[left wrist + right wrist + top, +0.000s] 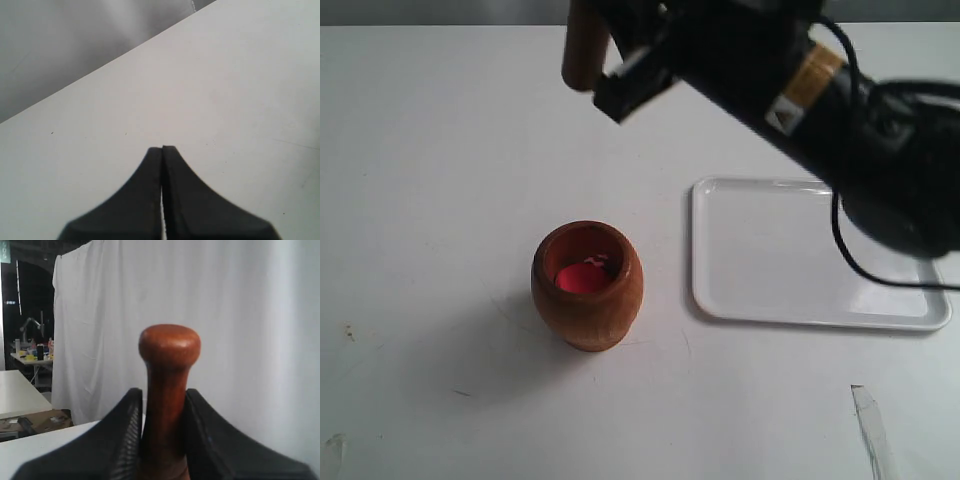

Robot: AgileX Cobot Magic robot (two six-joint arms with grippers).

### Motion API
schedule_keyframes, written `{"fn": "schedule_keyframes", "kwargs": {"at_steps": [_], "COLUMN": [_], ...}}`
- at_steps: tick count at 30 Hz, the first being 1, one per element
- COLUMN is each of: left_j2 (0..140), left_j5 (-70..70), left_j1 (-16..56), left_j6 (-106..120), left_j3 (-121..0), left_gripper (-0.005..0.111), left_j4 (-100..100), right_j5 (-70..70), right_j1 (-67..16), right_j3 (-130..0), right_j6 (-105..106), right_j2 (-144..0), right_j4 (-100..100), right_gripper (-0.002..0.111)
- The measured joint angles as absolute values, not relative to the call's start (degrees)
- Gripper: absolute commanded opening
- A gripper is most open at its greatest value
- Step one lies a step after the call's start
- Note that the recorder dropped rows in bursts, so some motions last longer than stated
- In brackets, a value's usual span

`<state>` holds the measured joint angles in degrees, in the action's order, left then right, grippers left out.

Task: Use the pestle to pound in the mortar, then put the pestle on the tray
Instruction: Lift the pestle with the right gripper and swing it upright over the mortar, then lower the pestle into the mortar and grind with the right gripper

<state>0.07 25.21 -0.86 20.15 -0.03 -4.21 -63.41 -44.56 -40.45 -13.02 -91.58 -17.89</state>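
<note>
Pestle (169,347): glossy reddish-brown wood, rounded knob end.
Right gripper (162,405): jaws pinching pestle shaft.
Left gripper (162,150): jaws pressed together.
Mortar (587,300): brown, red inside.

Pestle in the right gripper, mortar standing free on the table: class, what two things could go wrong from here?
1. The pestle is well away from the mortar. A misaimed descent might strike the thick rim and tip the mortar, since nothing steadies it.
2. The right gripper pinches only the smooth round shaft, so the pestle might slip during pounding or on the way to the tray.
</note>
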Motion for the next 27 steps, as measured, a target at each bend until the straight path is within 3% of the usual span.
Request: {"fn": "schedule_keyframes", "kwargs": {"at_steps": [7, 27], "left_j2": [0.07, 0.07], "left_j5": [25.21, 25.21], "left_j1": [-0.86, -0.86], "left_j6": [20.15, 20.15], "left_j3": [-0.03, -0.03], "left_gripper": [0.0, 0.0], "left_j4": [-4.21, -4.21], "right_j5": [-67.71, -64.55], "right_j1": [-44.56, -52.53], "right_j3": [-27.41, -28.53], "right_j6": [-14.36, -10.56], "right_j2": [-91.58, -95.01], "right_j4": [-16.83, -22.62], "right_gripper": [0.0, 0.0]}}
